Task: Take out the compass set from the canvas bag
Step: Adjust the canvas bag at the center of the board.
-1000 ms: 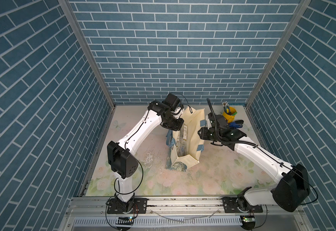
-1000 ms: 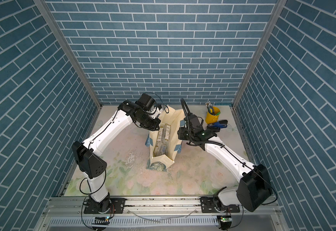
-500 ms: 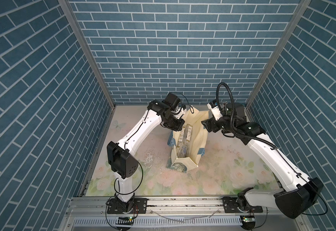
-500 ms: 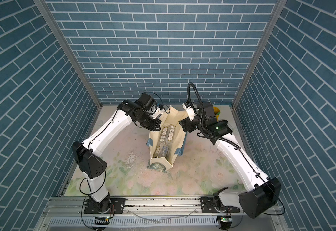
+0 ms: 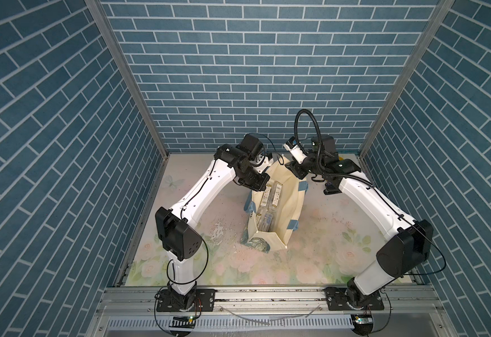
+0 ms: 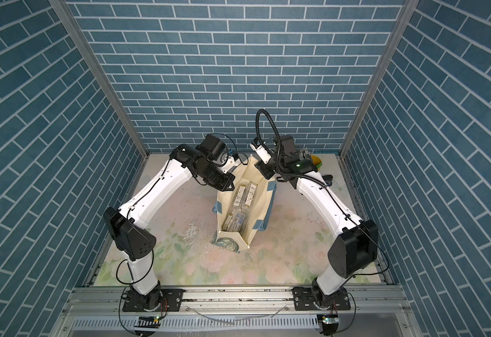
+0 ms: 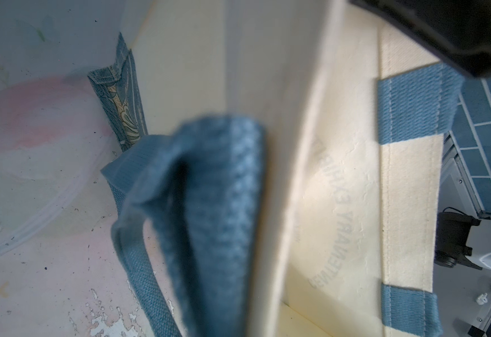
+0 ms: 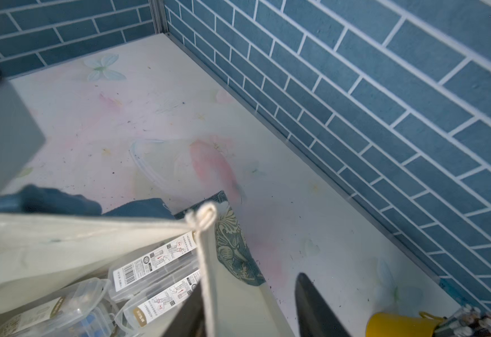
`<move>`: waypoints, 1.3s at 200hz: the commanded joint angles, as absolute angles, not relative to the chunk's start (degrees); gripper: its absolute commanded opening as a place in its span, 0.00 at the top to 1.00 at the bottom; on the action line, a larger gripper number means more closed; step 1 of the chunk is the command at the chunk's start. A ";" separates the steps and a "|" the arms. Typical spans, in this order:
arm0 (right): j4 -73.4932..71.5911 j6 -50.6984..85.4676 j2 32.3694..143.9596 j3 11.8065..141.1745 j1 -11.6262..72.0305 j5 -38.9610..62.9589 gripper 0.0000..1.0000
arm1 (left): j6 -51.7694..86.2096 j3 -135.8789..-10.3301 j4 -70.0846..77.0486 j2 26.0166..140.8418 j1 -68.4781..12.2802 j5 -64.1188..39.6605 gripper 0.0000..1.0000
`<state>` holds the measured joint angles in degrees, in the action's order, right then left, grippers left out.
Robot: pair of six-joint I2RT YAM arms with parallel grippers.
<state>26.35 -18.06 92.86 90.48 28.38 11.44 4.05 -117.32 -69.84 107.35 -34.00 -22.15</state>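
Note:
The cream canvas bag [image 5: 292, 210] [image 6: 263, 204] stands with its mouth open in mid-table in both top views. Inside lie two clear compass set cases with white labels [image 5: 276, 191] [image 6: 250, 194] [image 8: 153, 262]. My left gripper [image 5: 264, 184] [image 6: 230, 183] is shut on the bag's left rim by a blue strap handle [image 7: 209, 204]; its fingers are hidden in the left wrist view. My right gripper [image 5: 292, 172] [image 6: 263, 170] [image 8: 250, 312] straddles the far rim. One finger [image 8: 191, 312] is inside and the other outside, still apart.
A yellow cup of pens [image 6: 315, 160] [image 8: 399, 324] stands at the back right near the wall. More clear boxes [image 8: 63, 309] lie lower in the bag.
My right arm has swung from the bag's right side up to its far rim, with the jaws widening and then narrowing. The bag's mouth now gapes wider. The left arm has stayed put.

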 commanded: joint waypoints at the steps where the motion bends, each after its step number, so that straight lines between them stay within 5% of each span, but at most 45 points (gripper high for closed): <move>1: 24.61 -17.89 91.56 90.80 28.56 13.47 0.79 | 3.35 -119.27 -67.94 104.57 -34.03 -23.85 0.98; 16: 22.51 -17.11 90.48 88.35 28.56 13.30 0.91 | 3.75 -118.89 -68.32 104.29 -33.97 -23.04 0.91; 41: 21.12 -15.30 89.83 86.74 28.57 12.36 0.99 | 5.29 -116.75 -69.80 102.80 -34.23 -17.77 0.64; 151: 15.85 -12.39 89.22 83.06 28.56 12.50 1.00 | 10.82 -100.94 -69.57 95.17 -38.26 -7.07 0.47; 169: 15.20 -12.12 88.36 82.15 28.56 12.44 1.00 | 11.60 -100.33 -69.35 95.62 -39.19 -5.63 0.55; 220: 13.81 -10.30 87.82 80.77 28.54 13.71 1.00 | 11.45 -105.44 -70.88 95.97 -39.20 4.04 0.99; 260: 12.12 -8.60 87.69 80.69 28.58 13.08 1.00 | 8.36 -109.70 -70.06 96.46 -38.44 9.73 1.00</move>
